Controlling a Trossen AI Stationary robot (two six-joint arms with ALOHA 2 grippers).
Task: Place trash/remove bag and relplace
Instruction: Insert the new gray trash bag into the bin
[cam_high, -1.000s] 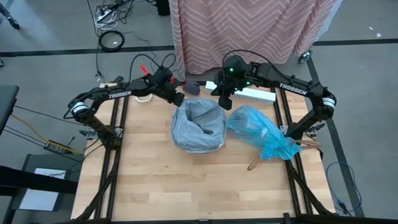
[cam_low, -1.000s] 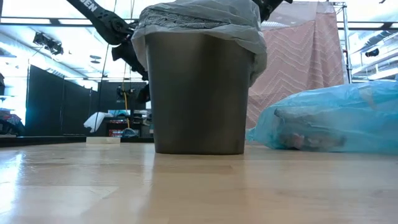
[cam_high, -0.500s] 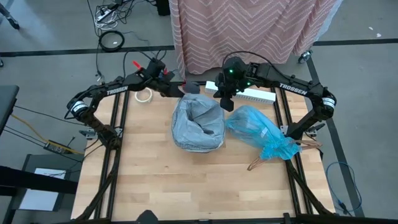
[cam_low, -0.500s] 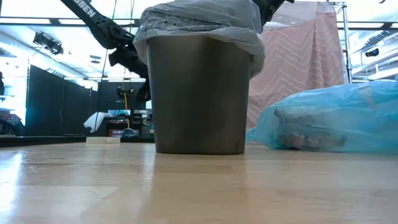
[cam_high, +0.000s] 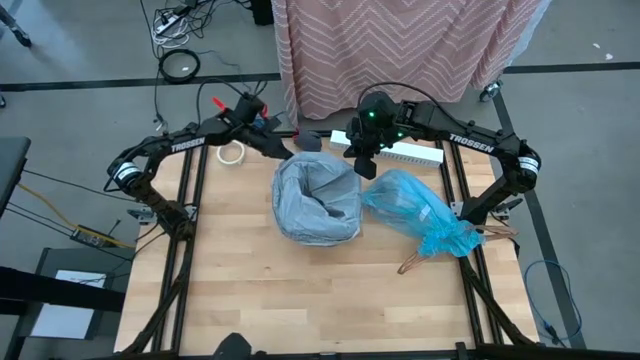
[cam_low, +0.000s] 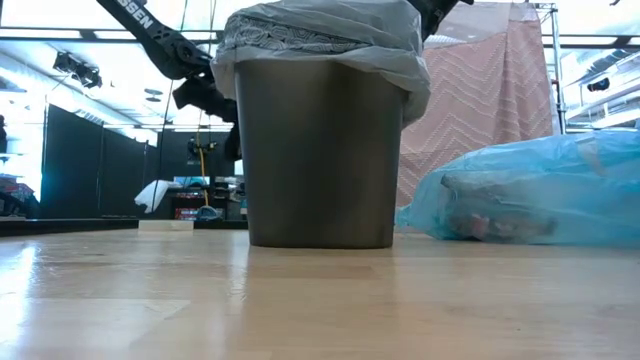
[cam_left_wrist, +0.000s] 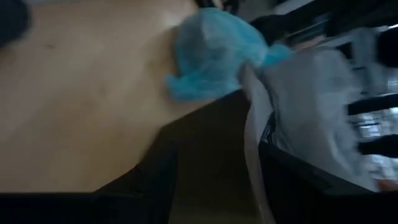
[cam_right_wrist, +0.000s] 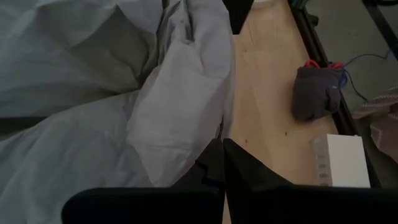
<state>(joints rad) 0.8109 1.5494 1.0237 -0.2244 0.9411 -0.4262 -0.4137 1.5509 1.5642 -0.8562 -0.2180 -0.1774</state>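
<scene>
A small dark bin (cam_low: 318, 150) stands mid-table, lined with a pale grey translucent bag (cam_high: 316, 196) whose rim is folded over the bin's edge. The bright-blue bag (cam_high: 415, 213) lies on its side on the table right of the bin, its knotted end toward the near right; pale and brownish trash (cam_low: 492, 226) shows through it. My left gripper (cam_high: 287, 150) is at the bin's far-left rim, open, with the grey bag's edge (cam_left_wrist: 254, 146) running between its fingers. My right gripper (cam_high: 362, 166) is shut at the far-right rim. My left gripper has its fingers (cam_left_wrist: 155, 180) on either side of the grey bag's folded-over edge; the blur keeps me from telling whether they touch it. My right gripper is by the grey bag's folded-over rim (cam_right_wrist: 202, 138) with nothing between its two fingers (cam_right_wrist: 239, 167), slanting down from the far right. The plastic drapes slack over the bin.
A tape roll (cam_high: 232, 153) lies by the far-left edge. A dark cloth bundle (cam_right_wrist: 317, 92) and a white box (cam_high: 405, 151) sit along the far edge behind the bin. Brown scraps (cam_high: 415, 262) lie near the blue bag. The table's near half is bare wood (cam_high: 300, 300).
My left gripper has risen a little and turned, staying near the bin's far-left rim. The grey bag's rim has shifted a little on the left side. My right gripper has kept still.
</scene>
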